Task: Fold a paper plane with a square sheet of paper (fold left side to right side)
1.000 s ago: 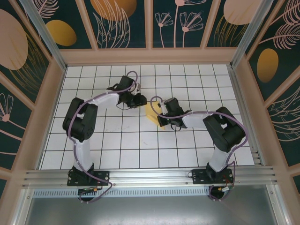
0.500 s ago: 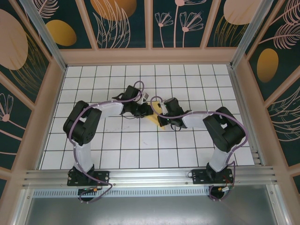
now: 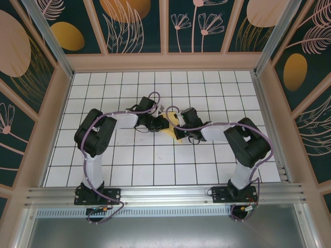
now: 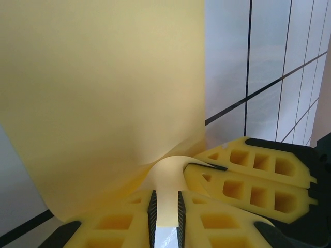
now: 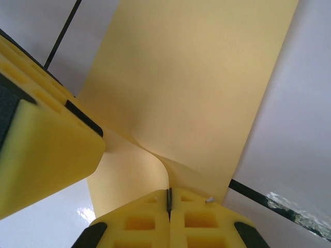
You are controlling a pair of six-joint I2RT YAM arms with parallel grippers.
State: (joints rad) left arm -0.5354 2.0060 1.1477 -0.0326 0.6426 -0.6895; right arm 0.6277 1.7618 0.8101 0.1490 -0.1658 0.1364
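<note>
The square sheet of paper [image 3: 168, 129] is yellow and lies mid-table, mostly covered by both grippers. In the left wrist view the sheet [image 4: 103, 88] rises as a broad curved wall, and a bent flap of it runs between the narrow jaws of my left gripper [image 4: 165, 195], which is still part open. My right gripper [image 5: 168, 194] is shut on a raised crease of the sheet [image 5: 196, 82]. The two grippers sit almost touching: the right fingers [image 4: 253, 178] show beside my left jaws, and a left finger [image 5: 46, 150] shows beside the right. From above, left gripper [image 3: 158, 123], right gripper [image 3: 177, 130].
The white gridded table [image 3: 155, 155] is ringed by a wooden frame [image 3: 165, 62] and patterned walls. Both arm bases stand on the metal rail [image 3: 165, 194] at the near edge. Open tiles lie all round the two grippers.
My left gripper has swung right, up against the right gripper, covering the paper's left side. Less yellow shows from above. The right arm has held still.
</note>
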